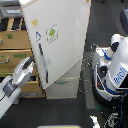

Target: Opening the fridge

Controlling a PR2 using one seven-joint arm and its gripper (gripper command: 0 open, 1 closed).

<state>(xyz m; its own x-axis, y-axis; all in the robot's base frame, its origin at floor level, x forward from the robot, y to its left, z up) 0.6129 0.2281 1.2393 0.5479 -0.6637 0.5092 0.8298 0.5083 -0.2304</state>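
The claw [31, 62] is seen at the end of a mainly white arm [17, 77] reaching up from the lower part of the exterior view's left. Whether it is open or closed around anything cannot be told from the blur. Just beyond its tip, toward the exterior view's right, the tall white fridge [60, 42] is found, with a dark vertical handle [43, 62] close beside the claw. Behind the claw a tan wooden cabinet [14, 50] is visible.

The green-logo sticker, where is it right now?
In the exterior view it sits high on the fridge door, slightly left of centre, right of a small blue sticker and above the hand.
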